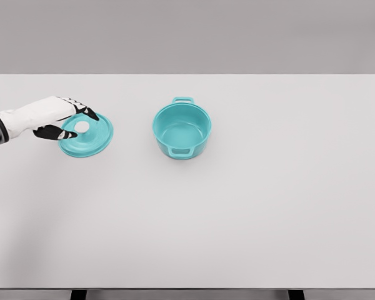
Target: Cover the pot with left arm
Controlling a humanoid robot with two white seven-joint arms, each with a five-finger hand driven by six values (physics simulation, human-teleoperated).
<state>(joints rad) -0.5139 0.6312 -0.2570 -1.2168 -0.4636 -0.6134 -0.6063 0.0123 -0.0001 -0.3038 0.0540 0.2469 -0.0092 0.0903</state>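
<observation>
The left hand (57, 119) reaches over the lid (87, 136), fingers curled around its knob. The pot (182, 130) stands uncovered, well apart.

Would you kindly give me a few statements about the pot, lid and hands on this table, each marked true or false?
1. The pot is uncovered. True.
2. The lid lies to the right of the pot. False: it lies to the pot's left, apart from it.
3. The left hand is at the lid, fingers around its white knob. True.
4. The right hand is resting on the table. False: no right hand is in view.
5. The pot lies tipped on its side. False: it stands upright, its opening up.
</observation>
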